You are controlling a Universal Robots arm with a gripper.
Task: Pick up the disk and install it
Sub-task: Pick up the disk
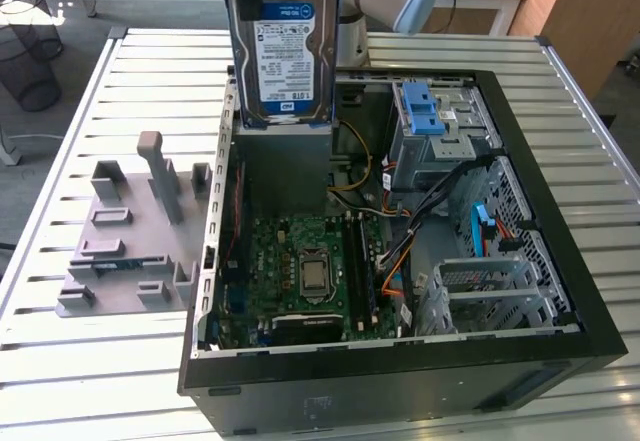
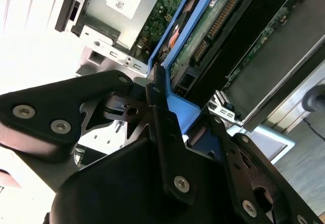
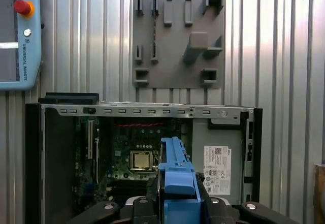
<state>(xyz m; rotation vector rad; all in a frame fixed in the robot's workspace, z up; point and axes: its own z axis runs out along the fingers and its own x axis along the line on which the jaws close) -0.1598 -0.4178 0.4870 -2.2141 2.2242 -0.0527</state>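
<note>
Hanging at the case's (image 1: 400,366) 12 o'clock, the disk (image 1: 285,41) was clamped at its blue rail (image 2: 175,28) by the gripper (image 2: 167,107); probably stiff, hefty, fragile.

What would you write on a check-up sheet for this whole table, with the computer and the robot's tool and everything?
Surface: slatted metal table, carrying an open computer case.
Job's things: the disk is held upright above the case, not yet in a bay.
Clutter: grey fixture plate beside the case, at the exterior view's left.
Grippers: the tool is shut on the disk's blue rail.
Cables: orange, black and blue cables lie loose inside the case.
Surroundings: teach pendant lying on the table; wire bin on the floor.
</note>
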